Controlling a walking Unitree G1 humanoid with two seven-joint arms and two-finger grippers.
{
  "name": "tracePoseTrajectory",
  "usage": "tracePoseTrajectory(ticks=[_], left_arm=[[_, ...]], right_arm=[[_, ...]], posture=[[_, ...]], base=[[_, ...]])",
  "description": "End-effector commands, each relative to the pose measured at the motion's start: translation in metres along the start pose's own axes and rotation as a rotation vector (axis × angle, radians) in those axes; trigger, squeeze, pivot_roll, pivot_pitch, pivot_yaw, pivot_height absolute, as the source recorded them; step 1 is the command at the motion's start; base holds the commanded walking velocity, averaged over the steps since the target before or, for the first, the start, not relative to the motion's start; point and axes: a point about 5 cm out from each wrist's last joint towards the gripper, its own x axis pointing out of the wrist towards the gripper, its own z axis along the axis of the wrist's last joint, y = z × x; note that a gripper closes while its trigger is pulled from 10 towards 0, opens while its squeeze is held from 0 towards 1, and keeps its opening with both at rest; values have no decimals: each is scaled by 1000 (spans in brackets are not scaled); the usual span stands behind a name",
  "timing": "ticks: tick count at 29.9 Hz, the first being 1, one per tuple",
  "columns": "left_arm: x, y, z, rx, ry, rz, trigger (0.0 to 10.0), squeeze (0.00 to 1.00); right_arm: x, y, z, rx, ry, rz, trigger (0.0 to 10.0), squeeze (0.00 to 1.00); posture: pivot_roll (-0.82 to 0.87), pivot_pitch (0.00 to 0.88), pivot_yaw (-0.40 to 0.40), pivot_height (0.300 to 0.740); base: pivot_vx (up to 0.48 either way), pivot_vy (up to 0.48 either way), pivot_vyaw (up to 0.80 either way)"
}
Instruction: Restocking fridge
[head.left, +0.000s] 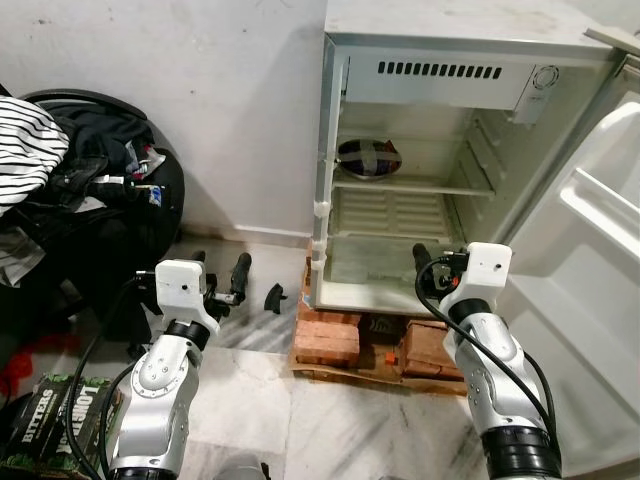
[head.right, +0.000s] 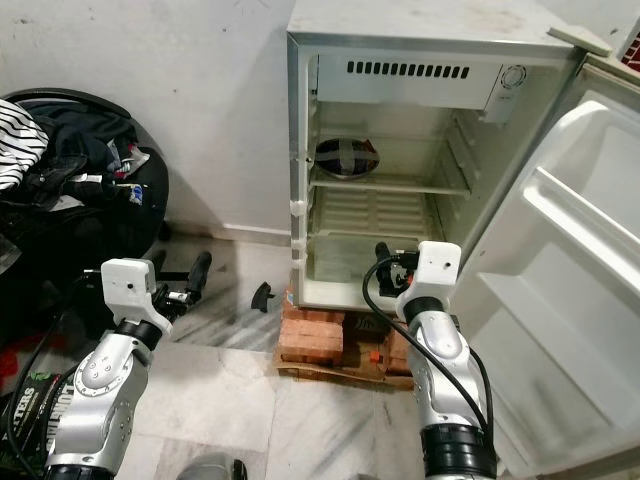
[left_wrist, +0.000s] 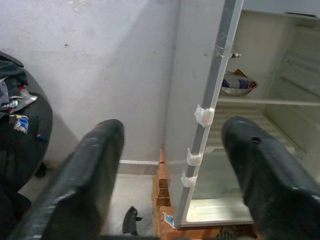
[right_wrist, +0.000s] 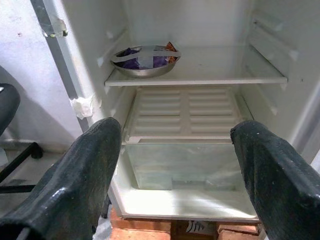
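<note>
- Standing before a small fridge (head.left: 450, 150), door (head.left: 590, 260) swung wide to the robot's right, cabinet raised on red bricks (head.left: 330, 340).
- Inside: a steel bowl (right_wrist: 145, 60) taped across the top, on the glass shelf, toward its left side; clear crisper drawer (right_wrist: 180, 165) below, seemingly empty.
- Left gripper (head.left: 222, 278) raised over the floor left of the fridge, fingers spread, nothing between them.
- Right gripper (right_wrist: 175, 170) aimed at the open cabinet, fingers spread wide, nothing held.
- Likely stock: a green carton (head.left: 50, 420) printed "BITTERS" on the floor beside the left arm, near a chair heaped with clothes (head.left: 60, 170).
- Probably stiff card outside, possibly heavy and breakable if bottles sit inside; best squeezed across its narrow sides, kept level, supported from below by the second gripper.
</note>
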Motion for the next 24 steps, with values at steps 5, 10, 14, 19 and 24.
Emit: tracePoseTrajectory(ticks=[5, 10, 14, 19, 24], left_arm=[[0, 1, -1, -5, 27, 21, 10000, 1000], [1, 2, -2, -18, 37, 38, 10000, 1000], [1, 2, -5, 11, 73, 53, 10000, 1000], [1, 2, -4, 13, 68, 48, 10000, 1000], [2, 0, -8, 19, 101, 65, 10000, 1000]], right_arm=[[1, 1, 4, 39, -9, 9, 10000, 1000], [0, 0, 5, 38, -13, 14, 10000, 1000], [0, -1, 4, 40, -9, 8, 10000, 1000], [-2, 0, 3, 45, -5, 9, 10000, 1000], [-5, 5, -9, 45, 84, 64, 10000, 1000]], posture=[[75, 0, -33, 740], [71, 0, -33, 740], [69, 0, -33, 740], [66, 0, -32, 740], [60, 0, -32, 740]], base=[[0, 0, 0], [0, 0, 0], [0, 0, 0], [0, -480, 0], [0, -477, 0]])
